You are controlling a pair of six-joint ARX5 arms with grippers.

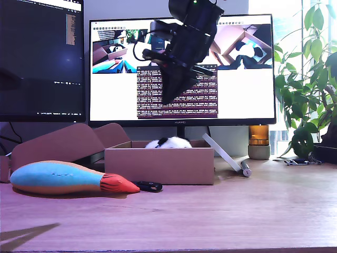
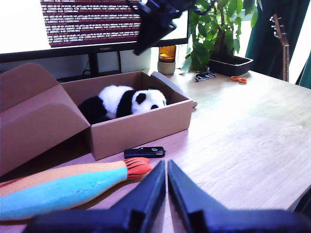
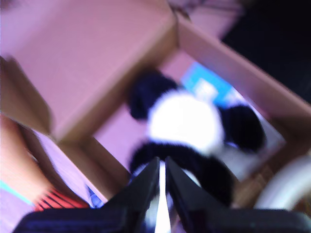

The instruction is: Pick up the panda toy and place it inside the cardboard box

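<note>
The panda toy [image 1: 168, 142] lies inside the cardboard box [image 1: 158, 166]; in the exterior view only its white and black top shows above the rim. The first wrist view shows the panda toy [image 2: 124, 101] on its side in the cardboard box [image 2: 141, 128]. My second gripper [image 1: 171, 97] hangs high above the box, shut and holding nothing. It looks straight down on the panda toy [image 3: 184, 121] and the cardboard box [image 3: 233, 63], with its tips [image 3: 162, 165] closed. My first gripper [image 2: 166, 167] is shut and holds nothing, low over the table and short of the box.
A blue-orange-red plush fish [image 1: 63, 177] lies at the exterior view's left, in front of a folded cardboard piece [image 1: 58, 142]. A small black device [image 1: 149, 185] rests by the box front. Monitors [image 1: 181, 68] stand behind, a plant [image 1: 310, 79] at the exterior view's right.
</note>
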